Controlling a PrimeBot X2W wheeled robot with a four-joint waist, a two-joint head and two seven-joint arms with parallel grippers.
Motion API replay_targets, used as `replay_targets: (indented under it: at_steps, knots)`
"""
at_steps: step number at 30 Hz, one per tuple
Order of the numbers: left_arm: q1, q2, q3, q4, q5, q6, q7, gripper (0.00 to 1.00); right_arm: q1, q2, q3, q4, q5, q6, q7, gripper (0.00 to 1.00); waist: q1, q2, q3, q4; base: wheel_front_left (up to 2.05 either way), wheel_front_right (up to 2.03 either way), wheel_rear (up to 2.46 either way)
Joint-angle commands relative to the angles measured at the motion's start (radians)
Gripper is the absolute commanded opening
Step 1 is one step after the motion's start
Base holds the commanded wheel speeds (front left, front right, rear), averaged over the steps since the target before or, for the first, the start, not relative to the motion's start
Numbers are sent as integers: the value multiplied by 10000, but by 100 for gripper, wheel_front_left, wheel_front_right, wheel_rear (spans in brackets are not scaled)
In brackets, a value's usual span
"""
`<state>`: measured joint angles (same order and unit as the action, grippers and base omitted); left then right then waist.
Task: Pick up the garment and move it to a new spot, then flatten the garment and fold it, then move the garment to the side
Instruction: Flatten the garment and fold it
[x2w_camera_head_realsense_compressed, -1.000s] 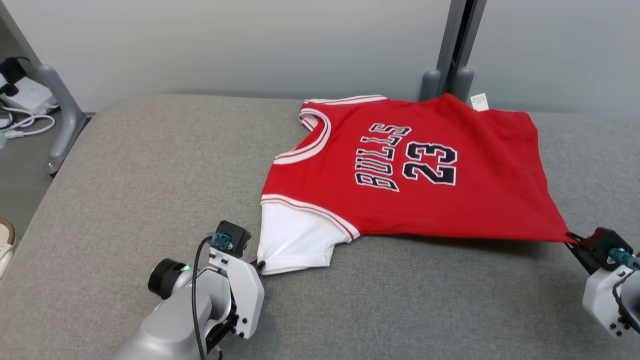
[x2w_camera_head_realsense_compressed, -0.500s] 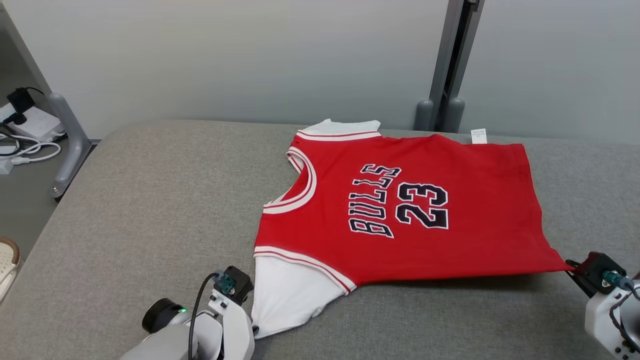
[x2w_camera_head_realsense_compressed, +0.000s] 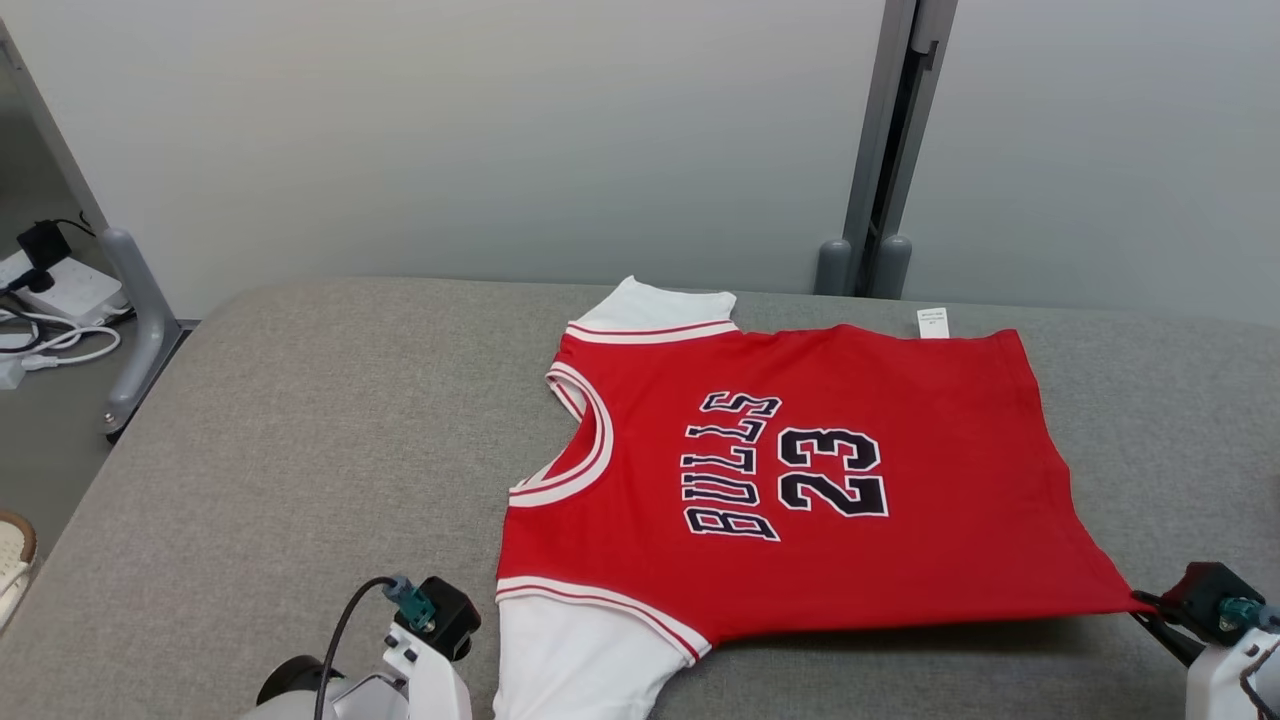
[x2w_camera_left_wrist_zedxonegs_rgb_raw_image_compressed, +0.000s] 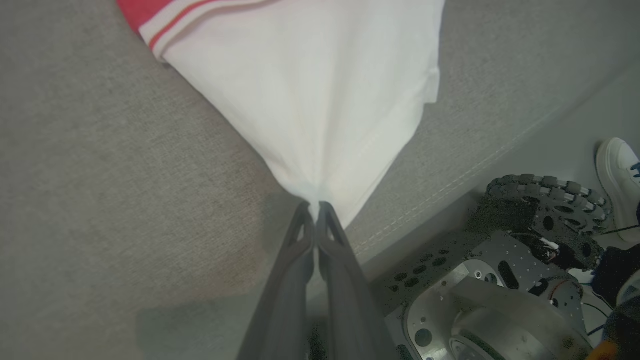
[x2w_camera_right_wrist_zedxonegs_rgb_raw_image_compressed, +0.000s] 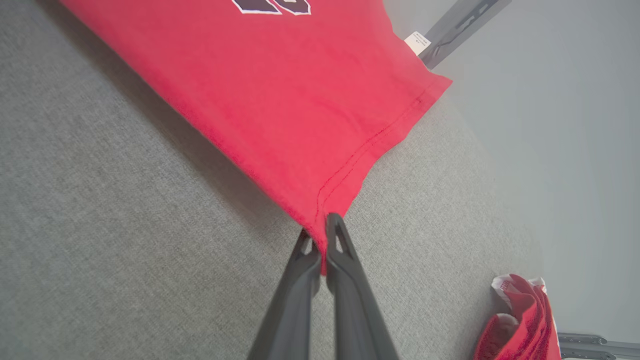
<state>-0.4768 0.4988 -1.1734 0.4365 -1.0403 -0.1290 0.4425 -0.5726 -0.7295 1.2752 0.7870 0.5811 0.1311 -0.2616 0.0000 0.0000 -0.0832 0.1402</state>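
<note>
The garment (x2w_camera_head_realsense_compressed: 820, 480) is a red jersey with white sleeves and "BULLS 23" in dark letters, spread nearly flat on the grey padded table (x2w_camera_head_realsense_compressed: 280, 440). My left gripper (x2w_camera_left_wrist_zedxonegs_rgb_raw_image_compressed: 315, 209) is shut on the tip of the near white sleeve (x2w_camera_left_wrist_zedxonegs_rgb_raw_image_compressed: 320, 100), pulling it to a point. My right gripper (x2w_camera_right_wrist_zedxonegs_rgb_raw_image_compressed: 320, 231) is shut on the near hem corner of the red cloth (x2w_camera_right_wrist_zedxonegs_rgb_raw_image_compressed: 300, 100). In the head view the left wrist (x2w_camera_head_realsense_compressed: 420, 640) sits at the bottom edge and the right wrist (x2w_camera_head_realsense_compressed: 1215, 610) at the lower right, with the near edge stretched between them.
A second red and white cloth (x2w_camera_right_wrist_zedxonegs_rgb_raw_image_compressed: 520, 320) lies bunched on the table to the right. The wall and a grey post (x2w_camera_head_realsense_compressed: 880, 150) stand close behind the table. My wheeled base (x2w_camera_left_wrist_zedxonegs_rgb_raw_image_compressed: 500, 300) and a white shoe (x2w_camera_left_wrist_zedxonegs_rgb_raw_image_compressed: 617, 175) are below the table's near edge. Cables (x2w_camera_head_realsense_compressed: 50, 340) lie at far left.
The head camera has tilted, so the whole picture sits lower. The jersey has been drawn toward me across the table, and its far white sleeve now lies out flat. Both grips are unchanged.
</note>
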Motion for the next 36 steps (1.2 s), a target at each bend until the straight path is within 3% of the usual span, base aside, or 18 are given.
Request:
replay_targets:
  at_steps: [1,7,21,27,36]
  knots:
    - [235,235,31,-315,-133,36,75,0,216,-170,39,-104,138,-7,-41,0,0,0,-78,-61,0,0,0]
    - [709,970,-6,-1538,-678,24,497,0,1080,-604,46,-904,345,-7,300,0,0,0,-290,-152,0,0,0]
    - [1763,1708,188,-3087,-1744,528,661,0,2273,-1629,52,-3064,1010,-7,660,0,0,0,-344,-409,0,0,0]
    - [1916,1797,624,-3631,-2221,767,321,0,2041,-1865,52,-3205,1471,-7,413,0,0,0,-174,-516,0,0,0]
    - [1502,1822,1564,-4047,-3006,1017,-31,0,1068,-1632,53,-2977,2293,-5,46,0,0,0,105,-570,0,0,0]
